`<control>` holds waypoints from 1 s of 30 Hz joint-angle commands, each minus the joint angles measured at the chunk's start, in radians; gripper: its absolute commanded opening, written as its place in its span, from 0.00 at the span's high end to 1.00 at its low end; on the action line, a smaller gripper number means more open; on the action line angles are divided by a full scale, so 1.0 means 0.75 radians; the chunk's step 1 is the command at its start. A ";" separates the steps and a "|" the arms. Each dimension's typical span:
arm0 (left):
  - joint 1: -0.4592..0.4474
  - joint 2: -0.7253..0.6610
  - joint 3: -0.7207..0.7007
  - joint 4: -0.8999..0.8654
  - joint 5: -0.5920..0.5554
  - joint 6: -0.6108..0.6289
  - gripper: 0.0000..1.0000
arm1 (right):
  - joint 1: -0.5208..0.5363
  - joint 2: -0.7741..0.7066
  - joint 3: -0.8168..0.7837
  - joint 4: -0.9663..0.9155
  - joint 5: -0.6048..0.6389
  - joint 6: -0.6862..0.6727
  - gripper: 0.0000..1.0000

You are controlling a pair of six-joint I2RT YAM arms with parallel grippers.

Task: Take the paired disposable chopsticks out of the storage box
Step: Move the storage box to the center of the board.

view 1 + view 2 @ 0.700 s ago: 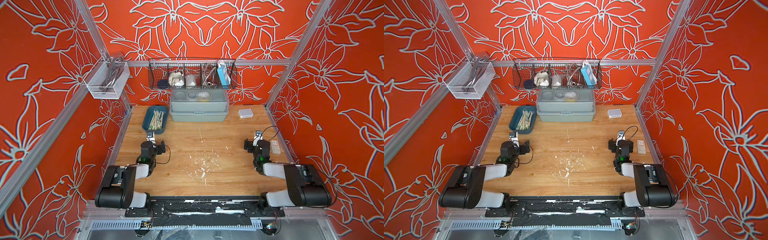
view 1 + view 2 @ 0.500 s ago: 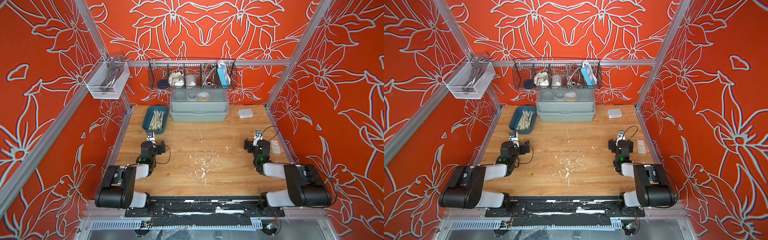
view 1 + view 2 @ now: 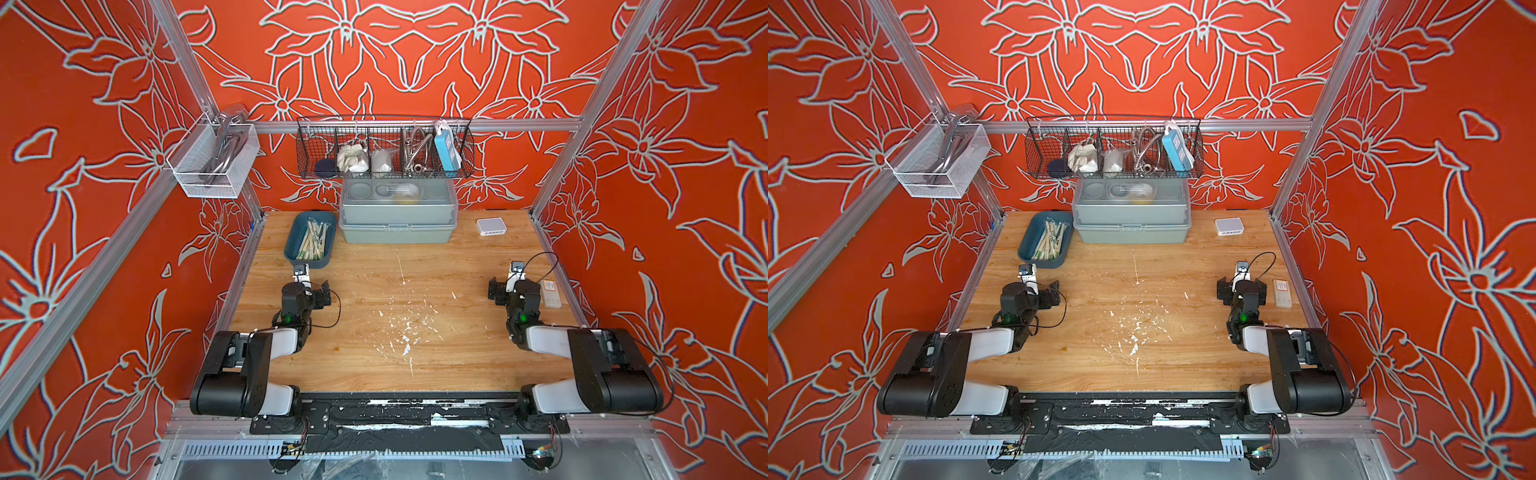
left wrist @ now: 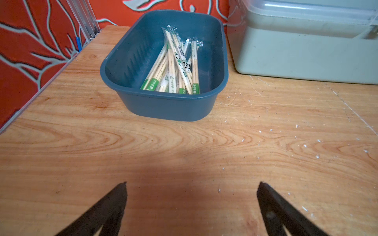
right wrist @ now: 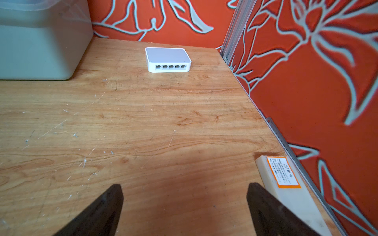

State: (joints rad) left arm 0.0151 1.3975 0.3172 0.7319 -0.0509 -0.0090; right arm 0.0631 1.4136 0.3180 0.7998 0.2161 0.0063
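The storage box (image 3: 291, 246), a dark blue tray, sits at the back left of the wooden table, seen in both top views (image 3: 1026, 245). Several paired disposable chopsticks (image 3: 314, 243) in clear wrappers with green marks lie loosely crossed inside it (image 4: 173, 69). My left gripper (image 3: 306, 289) rests low over the table just in front of the box's near wall (image 4: 163, 108), open and empty (image 4: 192, 183). At the right side of the table my right gripper (image 3: 514, 289) is also open and empty (image 5: 184, 185), far from the box.
A grey-green lidded box (image 3: 397, 216) stands right beside the blue tray. A white network switch (image 5: 167, 59) lies at the back right. A white block with an orange label (image 5: 286, 183) lies by my right fingers at the table's edge. A black wire basket (image 3: 384, 149) hangs on the back wall.
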 commanded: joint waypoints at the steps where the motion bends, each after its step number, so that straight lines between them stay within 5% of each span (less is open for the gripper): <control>1: -0.071 -0.140 0.097 -0.216 -0.147 0.043 0.02 | 0.021 -0.051 0.033 -0.056 0.054 -0.008 0.00; 4: -0.151 -0.346 0.228 -0.513 -0.308 -0.095 0.05 | 0.060 -0.246 0.286 -0.619 0.060 0.029 0.00; 6: -0.160 -0.422 0.332 -0.651 -0.230 -0.229 0.14 | 0.056 -0.297 0.413 -0.849 0.104 0.502 0.00; 7: -0.171 -0.416 0.400 -0.720 -0.207 -0.258 0.16 | 0.041 -0.288 0.445 -0.864 -0.011 0.618 0.00; 9: -0.187 -0.324 0.619 -0.940 -0.151 -0.304 0.18 | 0.049 -0.235 0.559 -0.881 -0.470 0.550 0.17; 11: -0.190 -0.190 0.860 -1.185 -0.063 -0.320 0.21 | 0.119 -0.175 0.691 -1.011 -0.579 0.527 0.24; 13: -0.189 -0.045 1.077 -1.387 -0.017 -0.313 0.28 | 0.191 -0.139 0.781 -1.128 -0.534 0.469 0.25; 20: -0.188 0.469 1.663 -1.857 -0.005 -0.227 0.30 | 0.289 -0.186 0.728 -1.170 -0.468 0.448 0.27; 30: -0.141 0.957 2.092 -2.082 0.020 -0.151 0.36 | 0.345 -0.456 0.421 -1.052 -0.445 0.460 0.29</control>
State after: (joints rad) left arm -0.1001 2.0888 1.8347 -0.7300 -0.0399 -0.1520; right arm 0.3107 1.1179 0.6868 -0.0360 -0.1173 0.3359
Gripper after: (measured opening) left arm 0.656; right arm 0.710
